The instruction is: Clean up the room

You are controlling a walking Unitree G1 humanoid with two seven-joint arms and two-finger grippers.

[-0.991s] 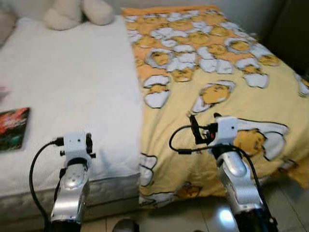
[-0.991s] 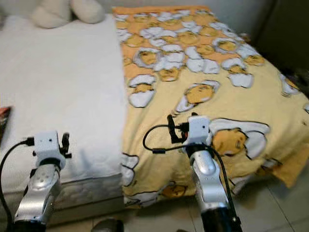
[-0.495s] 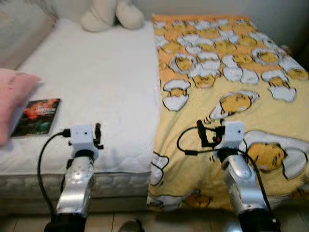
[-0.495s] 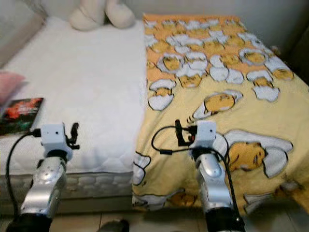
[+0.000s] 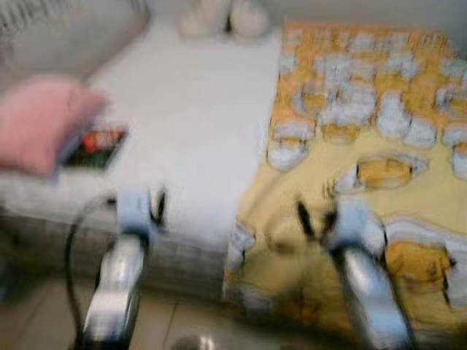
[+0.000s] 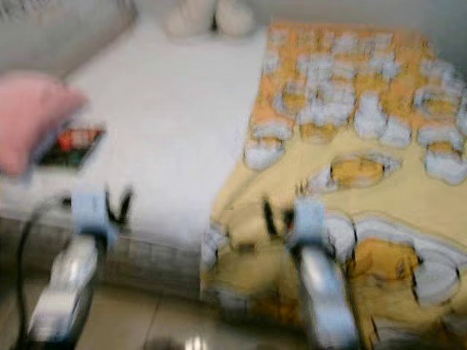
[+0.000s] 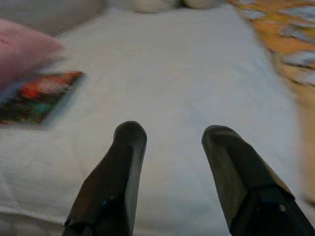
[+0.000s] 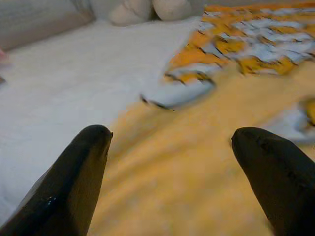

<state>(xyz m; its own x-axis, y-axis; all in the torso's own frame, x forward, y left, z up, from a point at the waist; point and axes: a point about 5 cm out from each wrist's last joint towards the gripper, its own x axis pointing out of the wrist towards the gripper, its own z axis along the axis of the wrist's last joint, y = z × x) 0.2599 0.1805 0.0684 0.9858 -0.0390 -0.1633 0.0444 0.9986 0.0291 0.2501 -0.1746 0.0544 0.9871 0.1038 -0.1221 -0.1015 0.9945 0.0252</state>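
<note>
Head views pretty blurred. Dark-covered book [image 7: 37, 98] seen at left edge of white quilted mattress [image 5: 190, 138], touching pink pillow [image 5: 40, 131]. Left gripper [image 7: 170, 135] and right gripper [image 8: 170, 135] held wide apart, nothing gripped. Yellow egg-print blanket [image 6: 379, 146] spread over right side.

The head views are blurred; a book [image 5: 93, 146] with a dark cover marked red and green lies flat on the white bed [image 5: 197, 124] toward nine o'clock, near its front edge; a pink pillow [image 5: 40, 131] lies at its nine o'clock side, just beside it and seeming to overlap its corner; a yellow blanket [image 5: 379, 138] printed with white and orange figures covers the bed's three o'clock half and hangs over the front edge; a cream plush toy [image 5: 226, 16] sits at twelve o'clock at the bed's far end.
</note>
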